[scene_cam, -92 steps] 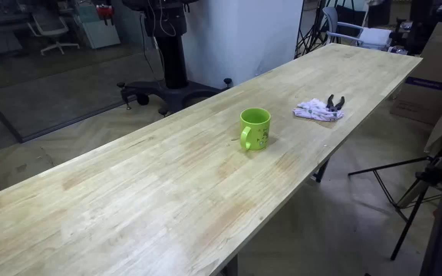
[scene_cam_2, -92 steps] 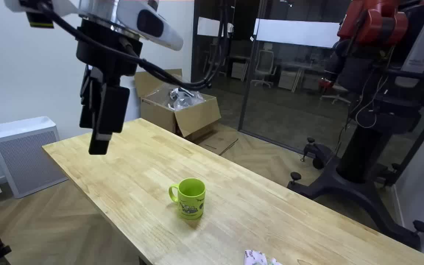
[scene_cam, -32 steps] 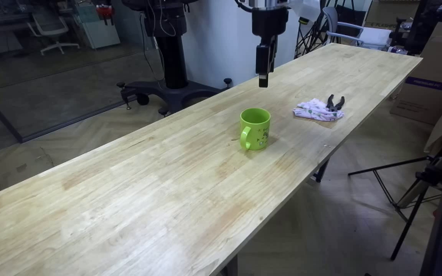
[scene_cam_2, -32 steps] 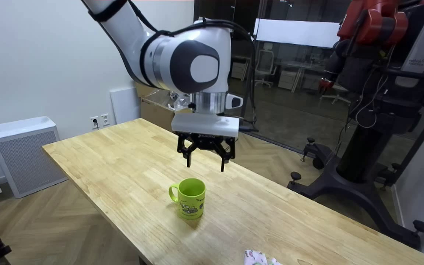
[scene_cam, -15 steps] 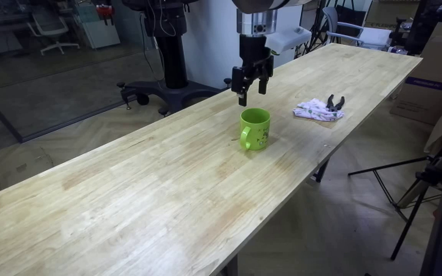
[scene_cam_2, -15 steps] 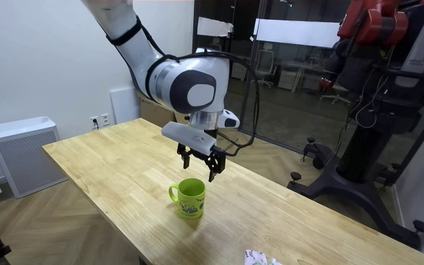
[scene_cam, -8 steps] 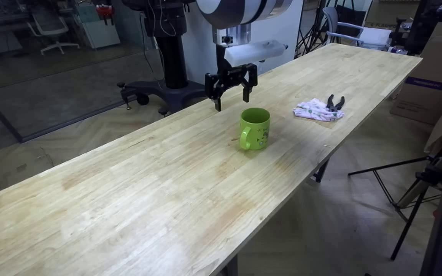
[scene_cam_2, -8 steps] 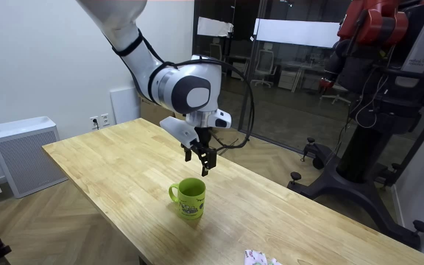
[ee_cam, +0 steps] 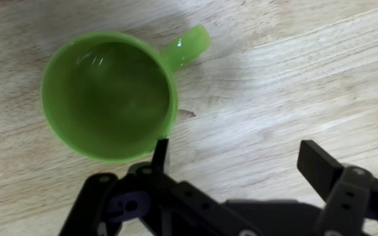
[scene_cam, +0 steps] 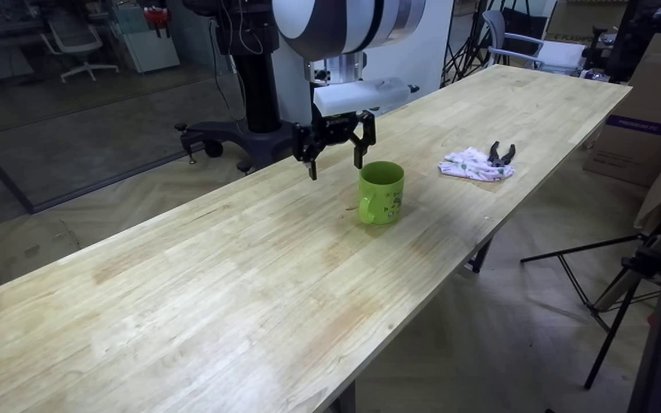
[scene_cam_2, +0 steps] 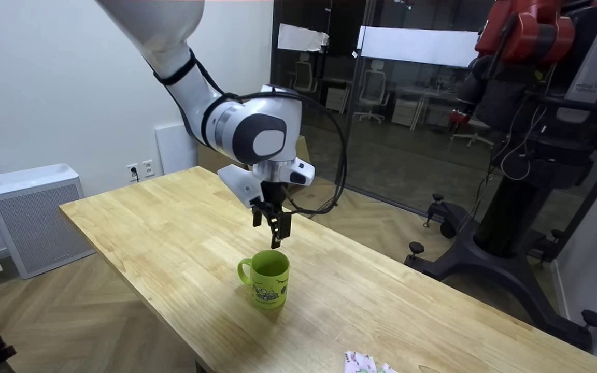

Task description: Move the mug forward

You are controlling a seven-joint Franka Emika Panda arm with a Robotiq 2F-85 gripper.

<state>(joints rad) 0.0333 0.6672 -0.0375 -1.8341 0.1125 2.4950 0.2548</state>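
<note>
Green mug (scene_cam_2: 269, 284) standing upright on wooden desk (scene_cam_2: 164, 228), handle toward left in both exterior views. White arm (scene_cam_2: 182, 93) bent over desk, and look, jaws wide apart, nothing between them! Hanging above desk, just beside mug. Wrist view: one side of jaws overlaps mug rim, other side over pale wood; whether jaws touch mug, cannot tell. Farther along desk, patterned cloth (scene_cam: 471, 166), black pliers (scene_cam: 499, 162) lying at its edge, both clearly apart from mug and jaws.
</note>
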